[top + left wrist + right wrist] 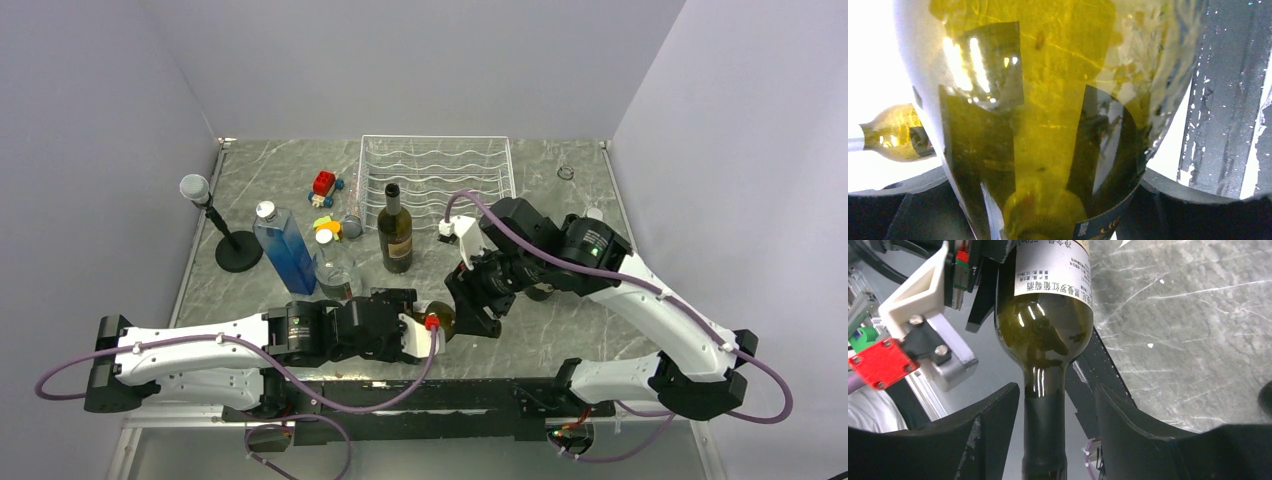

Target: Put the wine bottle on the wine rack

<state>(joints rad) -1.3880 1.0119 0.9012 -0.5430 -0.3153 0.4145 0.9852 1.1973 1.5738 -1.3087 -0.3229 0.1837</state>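
**While the left grips the bottle, the right brackets its neck**

Because the bottle [1048,330] hangs crosswise between the arms, apparently lifted off the desk [570,215], each end effector takes one end. The left end effector [420,328] is clenched on the labelled body, and its wrist view is filled with green glass. The right end effector [1058,392] is released. Its fingers [993,435] stand either side of the neck with a clear gap on one side, so it grasps nothing.

This reads as a handover. The right arm sits nearer the rack [437,165], which lies at the far edge of the desk, well apart from the bottle, so that arm is likely meant to carry it there. A second bottle [395,232] stands upright just in front of the rack.

The top view hides nearly all of the held bottle behind both wrists. The right wrist view cuts off its base. Exactly where the left fingers bear on the glass cannot be seen.
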